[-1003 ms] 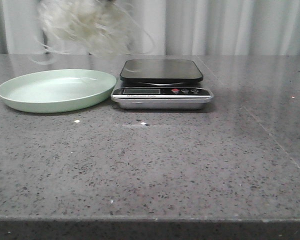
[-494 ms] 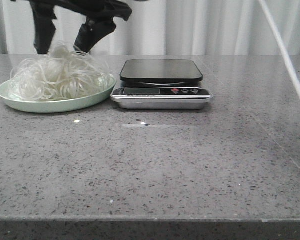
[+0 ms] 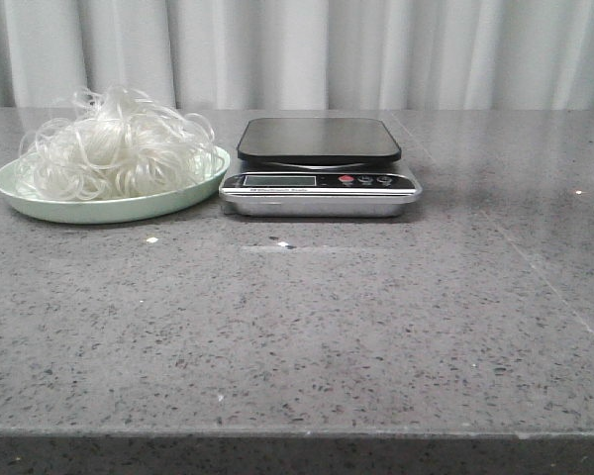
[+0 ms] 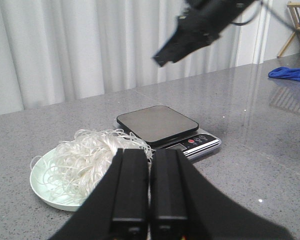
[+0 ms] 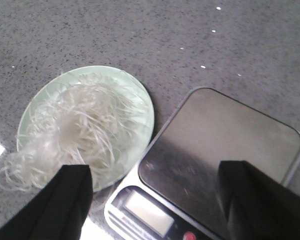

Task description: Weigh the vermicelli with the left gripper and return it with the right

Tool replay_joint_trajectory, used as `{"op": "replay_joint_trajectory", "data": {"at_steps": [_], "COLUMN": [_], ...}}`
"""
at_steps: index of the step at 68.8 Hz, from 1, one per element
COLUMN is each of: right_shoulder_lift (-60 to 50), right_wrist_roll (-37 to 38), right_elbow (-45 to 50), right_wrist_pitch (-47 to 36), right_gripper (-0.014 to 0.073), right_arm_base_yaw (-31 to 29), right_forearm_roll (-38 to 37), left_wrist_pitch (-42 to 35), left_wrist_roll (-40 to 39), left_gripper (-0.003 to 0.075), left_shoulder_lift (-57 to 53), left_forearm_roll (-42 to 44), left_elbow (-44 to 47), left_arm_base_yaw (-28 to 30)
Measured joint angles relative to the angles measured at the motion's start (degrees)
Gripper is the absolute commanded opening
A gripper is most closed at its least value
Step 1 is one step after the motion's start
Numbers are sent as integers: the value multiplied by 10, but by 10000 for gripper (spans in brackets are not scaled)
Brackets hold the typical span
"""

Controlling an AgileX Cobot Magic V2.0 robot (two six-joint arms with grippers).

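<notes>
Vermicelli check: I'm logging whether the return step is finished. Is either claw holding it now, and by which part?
Neither. The vermicelli lies free on the green plate. The right claw is spread open above it; the left claw is shut on nothing.

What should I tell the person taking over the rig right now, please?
Left gripper: shut, empty, held back from the plate.
Right gripper: open, empty, high over the plate and the scale.
Noodles: heaped on the plate, a few strands over the rim.
Scale: nothing on its platform.
Done: by the look of it, noodles are back on the plate.
Left: probably only parking both arms.
</notes>
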Motion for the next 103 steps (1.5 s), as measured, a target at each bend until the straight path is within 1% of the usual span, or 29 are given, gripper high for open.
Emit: {"op": "replay_joint_trajectory", "data": {"at_steps": [1, 2, 5, 6, 7, 8, 9, 14, 20, 30, 43, 54, 63, 69, 70, 71, 72, 73, 74, 75, 76, 77, 78, 79, 80, 82, 84, 88, 103], "right_shoulder_lift": [0, -27, -54, -88, -88, -115, -115, -200, -272, -389, -532, -686, -771, -817, -827, -827, -835, -835, -842, -842, -845, -846, -847, -847, -847, -849, -849, -849, -849], "right_wrist_roll": [0, -1, -1, -1, -1, -1, -1, -1, -1, -1, -1, -1, -1, -5, -5, -5, -5, -5, -5, -5, -5, -5, -5, -5, -5, -5, -5, -5, -5], "right_elbow": [0, 38, 76, 111, 111, 154, 154, 249, 317, 411, 517, 620, 680, 707, 715, 715, 720, 720, 724, 724, 726, 726, 727, 728, 728, 729, 729, 729, 729], "right_wrist_pitch": [0, -14, -35, -50, -50, -65, -65, -104, -126, -146, -182, -224, -239, -247, -248, -248, -251, -251, -252, -252, -253, -253, -255, -256, -257, -259, -259, -259, -246], "right_gripper": [607, 607, 607, 607, 607, 607, 607, 607, 607, 607, 607, 607, 605, 538, 482, 482, 412, 412, 349, 349, 281, 265, 214, 198, 150, 122, 150, 165, 166], "right_arm_base_yaw": [0, -5, -10, -15, -15, -19, -19, -32, -43, -44, -44, -44, -44, -44, -44, -44, -44, -44, -44, -44, -44, -44, -44, -44, -44, -44, -44, -44, -44], "right_forearm_roll": [0, 0, 0, 0, 0, 0, 0, 0, -3, -27, -33, -33, -33, -34, -34, -34, -34, -34, -34, -34, -35, -35, -36, -36, -37, -37, -37, -37, -37], "left_wrist_pitch": [0, 0, 0, 0, 0, 0, 0, 0, 0, 0, 0, 0, 2, 9, 10, 10, 10, 10, 10, 10, 10, 10, 10, 10, 10, 10, 10, 10, 10], "left_wrist_roll": [0, 0, 0, 0, 0, 0, 0, 0, 0, 0, 0, 0, 0, 0, 0, 0, 0, 0, 0, 0, 0, 0, 0, 0, 0, 0, 0, 0, 0], "left_gripper": [134, 134, 134, 134, 134, 134, 134, 134, 134, 134, 134, 134, 134, 134, 134, 134, 134, 134, 134, 134, 134, 134, 134, 134, 134, 134, 134, 134, 134], "left_shoulder_lift": [0, 0, 0, 0, 0, 0, 0, 0, 0, 0, 0, 0, 0, 0, 0, 0, 0, 0, 0, 0, 0, 0, 0, 0, 0, 0, 0, 0, 0], "left_forearm_roll": [0, 0, 0, 0, 0, 0, 0, 0, 0, 1, 1, 1, 1, 1, 1, 1, 1, 1, 1, 1, 1, 1, 1, 1, 1, 1, 1, 1, 1], "left_elbow": [0, 0, 0, 0, 0, 0, 0, 0, 0, 0, 0, 0, 0, 0, 0, 0, 0, 0, 0, 0, 0, 0, 0, 0, 0, 0, 0, 0, 0], "left_arm_base_yaw": [0, 0, 0, 0, 0, 0, 0, 0, 0, 0, 0, 0, 0, 0, 0, 0, 0, 0, 0, 0, 0, 0, 0, 0, 0, 0, 0, 0, 0]}}
